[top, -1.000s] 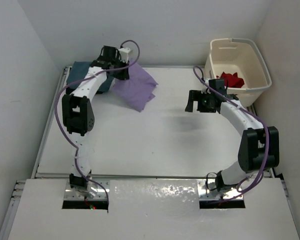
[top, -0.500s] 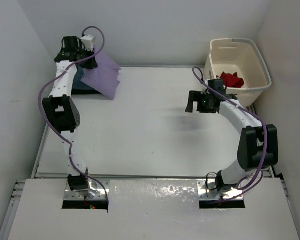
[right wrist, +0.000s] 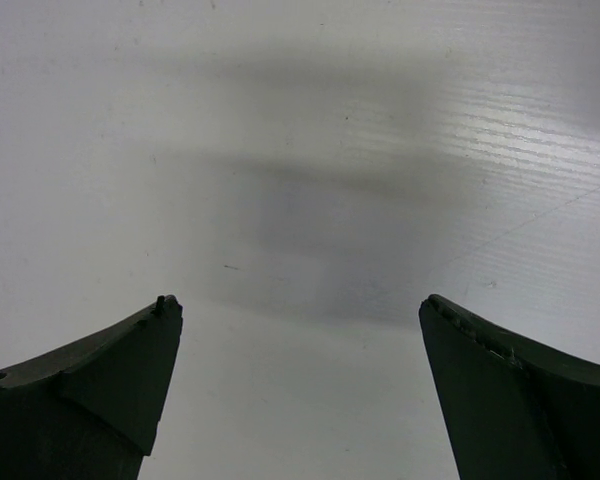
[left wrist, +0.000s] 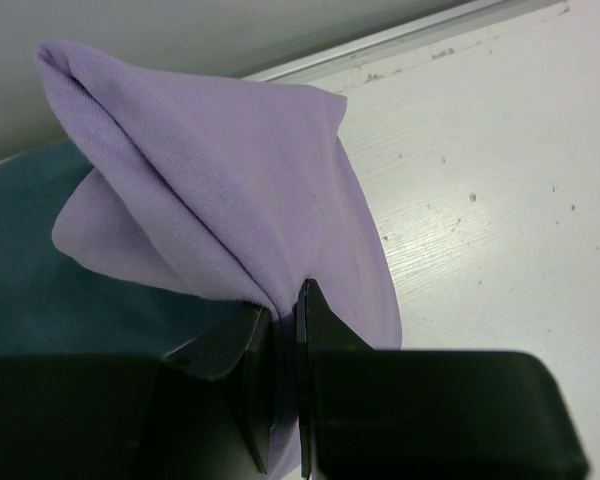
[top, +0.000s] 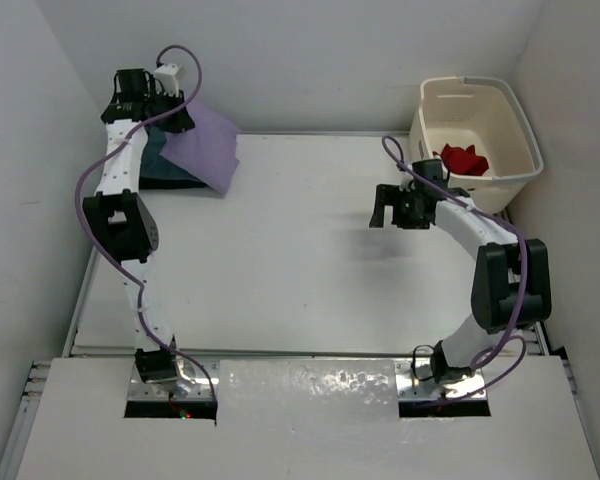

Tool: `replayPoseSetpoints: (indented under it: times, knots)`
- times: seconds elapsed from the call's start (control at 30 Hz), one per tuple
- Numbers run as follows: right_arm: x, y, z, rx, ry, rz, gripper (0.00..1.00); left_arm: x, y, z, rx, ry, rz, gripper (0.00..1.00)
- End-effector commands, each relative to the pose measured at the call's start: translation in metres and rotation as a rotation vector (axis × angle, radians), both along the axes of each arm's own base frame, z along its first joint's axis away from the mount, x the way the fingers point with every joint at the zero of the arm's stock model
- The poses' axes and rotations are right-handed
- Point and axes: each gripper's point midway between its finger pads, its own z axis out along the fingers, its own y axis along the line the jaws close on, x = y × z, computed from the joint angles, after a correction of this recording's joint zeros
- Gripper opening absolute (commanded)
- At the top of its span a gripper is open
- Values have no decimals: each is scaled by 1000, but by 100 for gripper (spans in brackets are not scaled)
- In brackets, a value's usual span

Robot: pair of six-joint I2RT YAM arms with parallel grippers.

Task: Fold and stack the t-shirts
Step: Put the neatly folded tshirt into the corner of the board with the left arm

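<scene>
My left gripper is shut on the folded lavender t-shirt, holding it at the table's back left corner. The wrist view shows the lavender cloth pinched between the fingers, draped over the teal-blue t-shirt. From above, the teal-blue t-shirt lies under the lavender one. A red t-shirt lies crumpled inside the cream basket at the back right. My right gripper hovers open over bare table left of the basket, nothing between its fingers.
White walls close in the table on the left, back and right. The table's metal rail runs just behind the lavender shirt. The white table surface spreads between the arms.
The left arm swung the lavender t-shirt from right of the teal-blue one up and back left, onto it. The right arm barely moved.
</scene>
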Motion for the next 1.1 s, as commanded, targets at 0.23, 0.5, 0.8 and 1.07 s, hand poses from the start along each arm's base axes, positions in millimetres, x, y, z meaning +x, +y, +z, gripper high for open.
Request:
replayPoseSetpoints:
  times: [0.23, 0.5, 0.8, 1.07]
  knots:
    - [23, 1, 17, -1, -64, 1, 99, 18, 1, 96, -3, -288, -28, 0]
    - [24, -1, 14, -16, -42, 1, 99, 23, 32, 64, 29, -234, 8, 0]
    - [29, 0, 9, -8, -11, -15, 99, 36, 86, 26, 0, -208, 80, 0]
    - [28, 3, 7, 13, 9, -30, 99, 62, 116, -24, -25, -192, 177, 0]
